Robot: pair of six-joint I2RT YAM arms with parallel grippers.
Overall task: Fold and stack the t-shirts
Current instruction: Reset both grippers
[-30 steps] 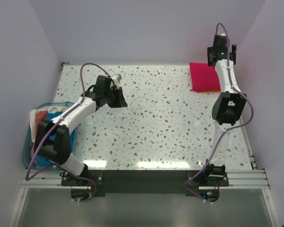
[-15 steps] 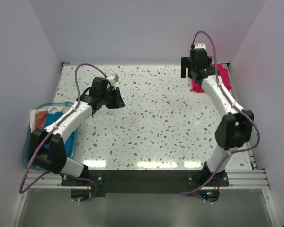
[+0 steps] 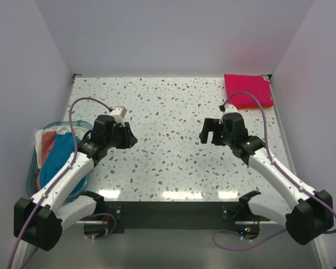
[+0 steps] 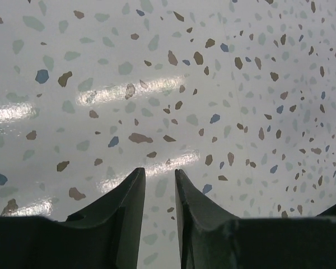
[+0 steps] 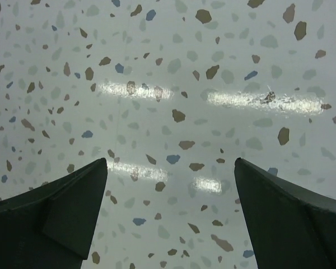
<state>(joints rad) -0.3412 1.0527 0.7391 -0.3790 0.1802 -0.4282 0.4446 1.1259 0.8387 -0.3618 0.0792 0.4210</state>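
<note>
A folded magenta-pink t-shirt [image 3: 246, 91] lies flat at the table's back right corner. I cannot make out the orange t-shirt as a separate thing. My left gripper [image 3: 131, 138] [image 4: 159, 171] hangs over bare speckled table at the left middle, its jaws almost together with a narrow gap and nothing between them. My right gripper [image 3: 205, 131] [image 5: 171, 162] hangs over bare table right of centre, its jaws wide apart and empty. Both grippers are well away from the pink shirt.
A teal basket [image 3: 29, 178] stands off the table's left edge, holding blue cloth [image 3: 59, 154] and a white and orange cloth [image 3: 45, 137]. White walls close the back and both sides. The arm bases sit on a rail at the near edge.
The right arm has swung from above the pink shirt at the back right down towards the table's middle, uncovering the shirt. The left arm has drawn back a little towards the near left.
</note>
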